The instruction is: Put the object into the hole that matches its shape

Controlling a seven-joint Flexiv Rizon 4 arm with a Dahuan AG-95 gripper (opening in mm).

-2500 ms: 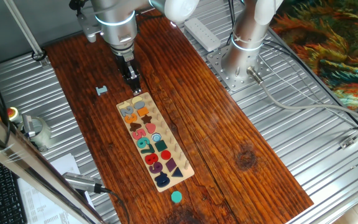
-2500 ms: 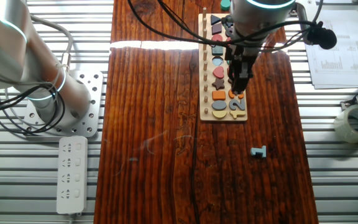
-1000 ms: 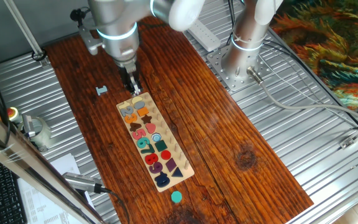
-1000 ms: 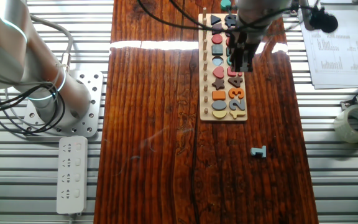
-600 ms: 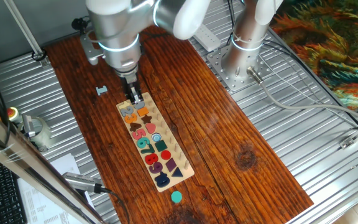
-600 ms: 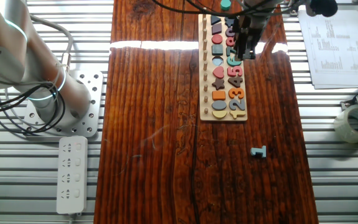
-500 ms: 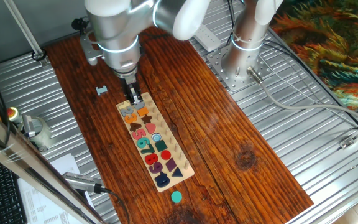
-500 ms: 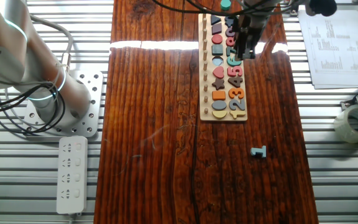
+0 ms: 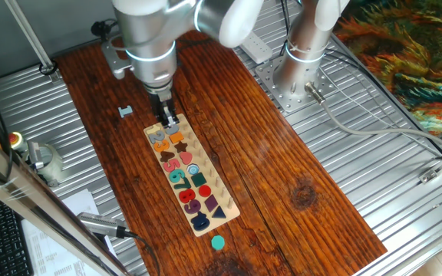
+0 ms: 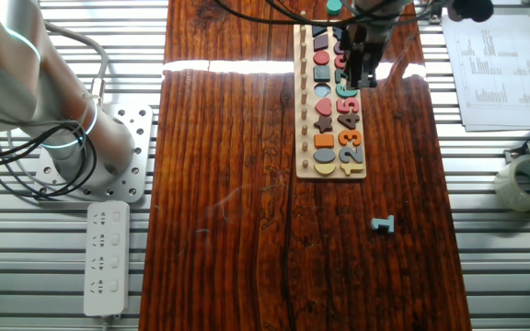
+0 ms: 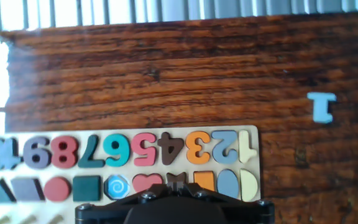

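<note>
The teal-green disc [image 9: 218, 243] lies on the wooden table just beyond the near end of the puzzle board [image 9: 222, 195]; in the other fixed view the disc [image 10: 334, 6] shows at the top edge. The round hole [image 9: 192, 169] is a pale recess with a blue swirl in the board's shape row, also in the hand view [image 11: 118, 186]. My gripper [image 9: 166, 119] hangs over the board's far part, above the numbers [image 10: 362, 75], with its fingers together and nothing between them. The disc is out of the hand view.
A small grey-blue "1" piece [image 9: 125, 112] lies on the table off the board's end [image 10: 383, 223]. The board [image 11: 251, 140] holds coloured numbers and shapes. A power strip [image 10: 106, 257], the arm's base [image 10: 95, 147] and a tape roll [image 10: 526, 181] stand beside the table.
My gripper has moved along the board from its "1, 2" end towards the middle numbers, in the disc's direction. In the last half second it has barely shifted.
</note>
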